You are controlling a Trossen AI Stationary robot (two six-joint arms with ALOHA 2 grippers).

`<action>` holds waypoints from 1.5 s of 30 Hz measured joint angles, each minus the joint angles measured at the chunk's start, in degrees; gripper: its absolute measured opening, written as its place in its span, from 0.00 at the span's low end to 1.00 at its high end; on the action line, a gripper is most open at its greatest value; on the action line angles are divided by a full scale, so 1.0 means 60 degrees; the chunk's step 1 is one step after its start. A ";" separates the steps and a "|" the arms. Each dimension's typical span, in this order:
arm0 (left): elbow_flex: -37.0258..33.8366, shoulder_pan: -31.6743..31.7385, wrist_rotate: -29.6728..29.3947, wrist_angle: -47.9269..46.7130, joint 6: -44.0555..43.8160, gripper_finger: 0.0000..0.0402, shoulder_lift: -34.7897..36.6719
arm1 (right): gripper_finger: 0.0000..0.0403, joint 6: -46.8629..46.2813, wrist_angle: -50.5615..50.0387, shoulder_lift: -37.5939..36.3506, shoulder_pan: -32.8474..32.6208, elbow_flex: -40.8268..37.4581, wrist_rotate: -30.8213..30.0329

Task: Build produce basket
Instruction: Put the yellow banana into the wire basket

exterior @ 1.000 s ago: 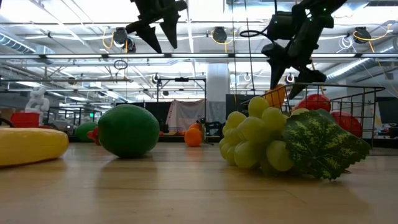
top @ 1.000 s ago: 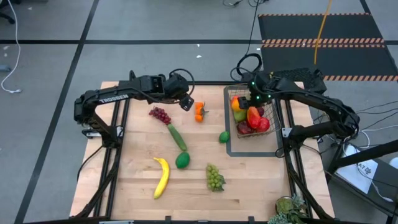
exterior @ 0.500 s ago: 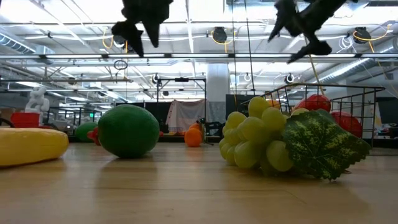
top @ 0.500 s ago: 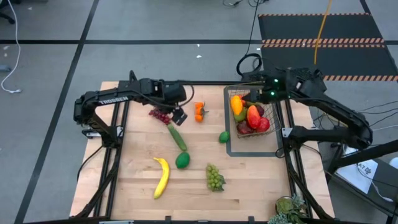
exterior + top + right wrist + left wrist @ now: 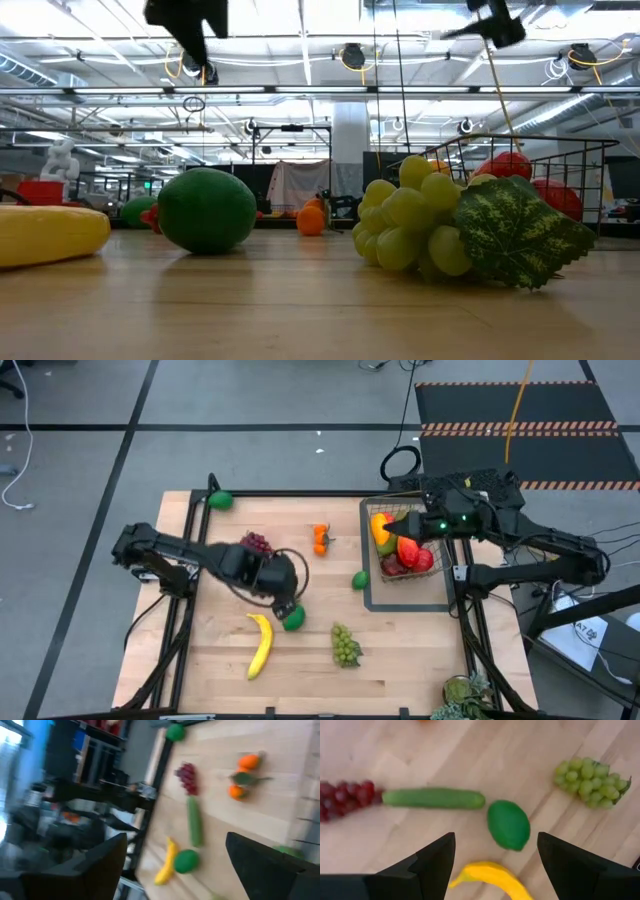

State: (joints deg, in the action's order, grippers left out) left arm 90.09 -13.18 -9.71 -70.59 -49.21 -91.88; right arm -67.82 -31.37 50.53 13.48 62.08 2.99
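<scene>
the left gripper (image 5: 283,603) hangs over the middle of the wooden table (image 5: 220,660), its two dark fingers (image 5: 427,865) spread wide with nothing between them. seen past them from the wrist, a smooth green lime (image 5: 508,825) lies just ahead, a glossy yellow banana (image 5: 492,877) curves in beside it, and a long matte cucumber (image 5: 433,798) lies end to end with a knobbly cluster of purple grapes (image 5: 344,799). a bunch of pale green grapes (image 5: 591,776) sits further off.

the right gripper (image 5: 425,525) hovers over the basket (image 5: 436,572), a small box of thin dark wire mesh on a flat dark tray frame (image 5: 370,595) at the table's right side. its jaws are parted and empty. the basket holds rounded red, yellow and orange fruit. three small oranges (image 5: 320,538) lie together on the planks.
</scene>
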 joint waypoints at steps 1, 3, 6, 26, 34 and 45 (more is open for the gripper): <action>-0.0149 -0.0204 -0.0051 0.0075 -0.0315 0.70 0.0007 | 0.82 -0.0166 0.0298 0.0060 -0.0318 0.0000 -0.0373; -0.0472 -0.0549 -0.0062 0.0158 -0.0936 0.70 0.0011 | 0.81 -0.0433 0.0876 0.0244 -0.0908 0.0000 -0.1065; -0.0956 -0.0950 0.0184 0.0059 -0.1854 0.70 0.0004 | 0.81 -0.0584 0.1719 0.0532 -0.1537 0.0000 -0.1690; -0.3123 -0.2741 0.2225 0.2659 -0.8948 0.70 0.0011 | 0.81 0.1518 0.2184 0.0983 -0.2139 0.0000 0.0707; -0.4081 -0.3141 0.1944 0.3505 -1.0616 0.70 0.0015 | 0.81 0.2464 0.1852 0.0746 -0.2139 0.0000 0.2480; -0.5595 -0.3433 0.2025 0.5430 -0.9474 0.70 -0.0103 | 0.81 0.2858 0.0819 0.0327 -0.2139 -0.0004 0.3300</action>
State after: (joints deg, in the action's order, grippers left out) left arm 56.52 -33.78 2.44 -38.01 -106.05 -92.49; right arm -50.68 -26.45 52.49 0.64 62.06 22.79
